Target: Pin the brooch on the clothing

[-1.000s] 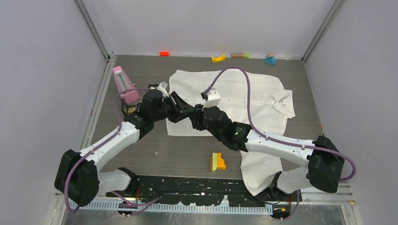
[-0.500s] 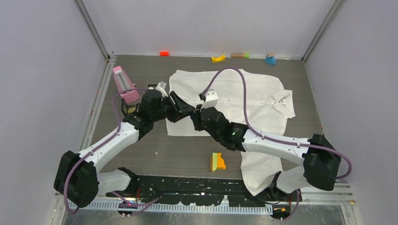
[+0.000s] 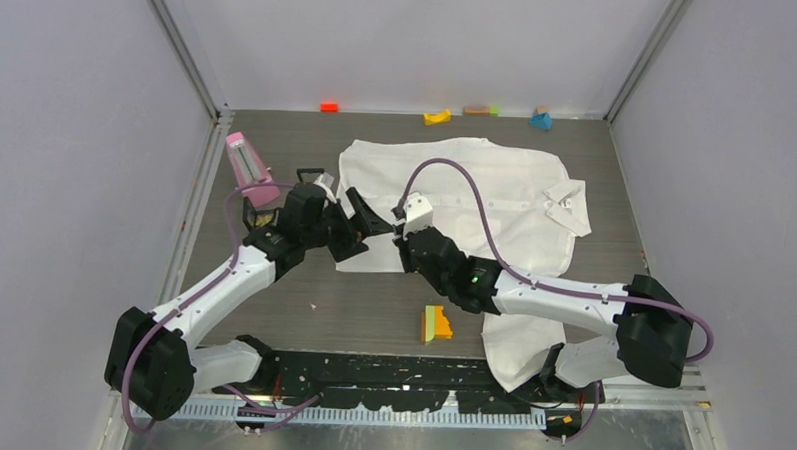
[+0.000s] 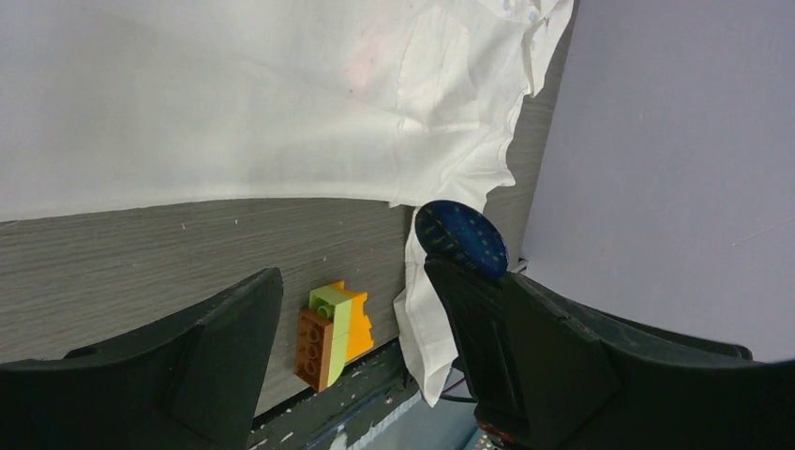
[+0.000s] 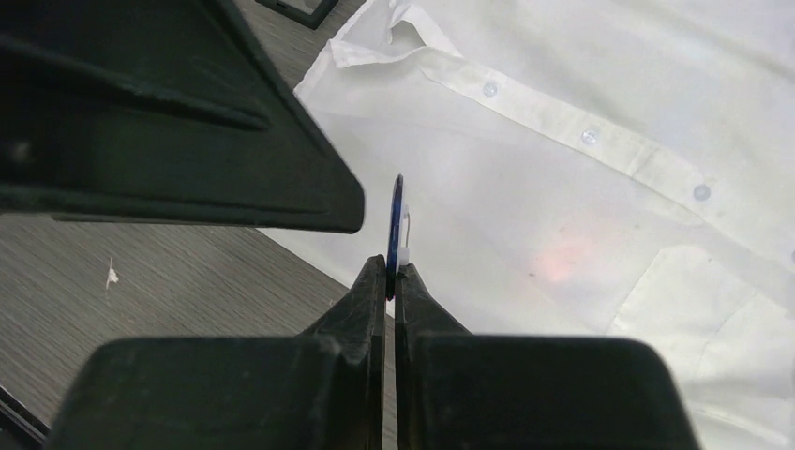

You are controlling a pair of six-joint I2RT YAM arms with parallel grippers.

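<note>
Right jaws pinch thin, round dark-blue brooch (image 5: 397, 225) edge-on over smooth white shirt (image 5: 562, 187) (thin cloth lying on wood-grain counter (image 5: 141, 281)); left jaws spread wide, one black tip near the brooch.

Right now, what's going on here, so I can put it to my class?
The right tool is shut on the brooch, holding the blue disc edge-up over the white shirt, near its edge. The left tool is open, one finger close beside the brooch. The brooch is not yet pinned on.
</note>
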